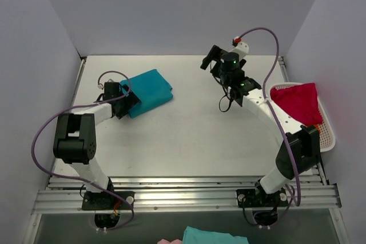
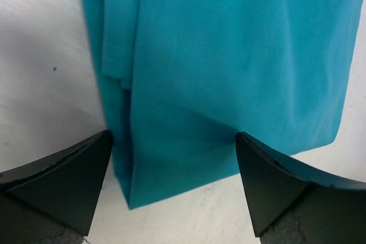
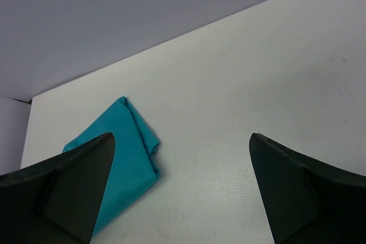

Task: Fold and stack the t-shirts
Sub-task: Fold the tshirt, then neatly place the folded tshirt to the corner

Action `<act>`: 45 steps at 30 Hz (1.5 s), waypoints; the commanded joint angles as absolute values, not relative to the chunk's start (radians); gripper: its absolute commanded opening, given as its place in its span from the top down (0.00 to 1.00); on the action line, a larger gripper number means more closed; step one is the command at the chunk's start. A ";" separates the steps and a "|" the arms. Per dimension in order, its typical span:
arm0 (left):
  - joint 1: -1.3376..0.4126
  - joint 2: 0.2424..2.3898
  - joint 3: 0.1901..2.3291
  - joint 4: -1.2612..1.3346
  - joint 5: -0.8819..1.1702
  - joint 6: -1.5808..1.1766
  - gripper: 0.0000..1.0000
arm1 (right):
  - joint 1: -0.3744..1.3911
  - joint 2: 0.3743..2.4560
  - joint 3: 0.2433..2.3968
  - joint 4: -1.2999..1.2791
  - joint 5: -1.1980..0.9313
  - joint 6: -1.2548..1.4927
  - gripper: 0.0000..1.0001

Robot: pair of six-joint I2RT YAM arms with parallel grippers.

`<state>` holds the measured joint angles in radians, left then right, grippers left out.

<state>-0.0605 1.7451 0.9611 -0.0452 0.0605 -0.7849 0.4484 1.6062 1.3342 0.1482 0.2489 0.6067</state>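
Observation:
A teal-blue t-shirt [image 1: 150,91] lies folded on the table at the back left; it fills the left wrist view [image 2: 229,55] and shows in the right wrist view [image 3: 123,152]. My left gripper [image 1: 127,102] is open at the shirt's near left edge, fingers [image 2: 63,181] spread beside its corner, holding nothing. A crimson-pink t-shirt [image 1: 300,102] lies bunched in the white basket [image 1: 329,135] at the right. My right gripper [image 1: 210,58] is open and empty, raised above the back middle of the table. An orange scrap [image 1: 318,125] peeks out under the pink shirt.
Grey walls close in the table on the left, back and right. A metal rail [image 1: 183,190] runs along the near edge by the arm bases. Another teal cloth [image 1: 214,236] lies below the table's near edge. A purple cable [image 1: 273,67] loops above the right arm.

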 commanded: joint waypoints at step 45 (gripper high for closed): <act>0.302 2.274 2.079 -0.518 -0.122 -0.519 0.04 | 0.126 1.469 1.143 0.265 0.011 0.653 0.00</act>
<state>0.3050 2.3417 2.0506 -0.4877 -0.0475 -0.5385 0.1314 1.4567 1.1439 0.2176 0.0319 0.6464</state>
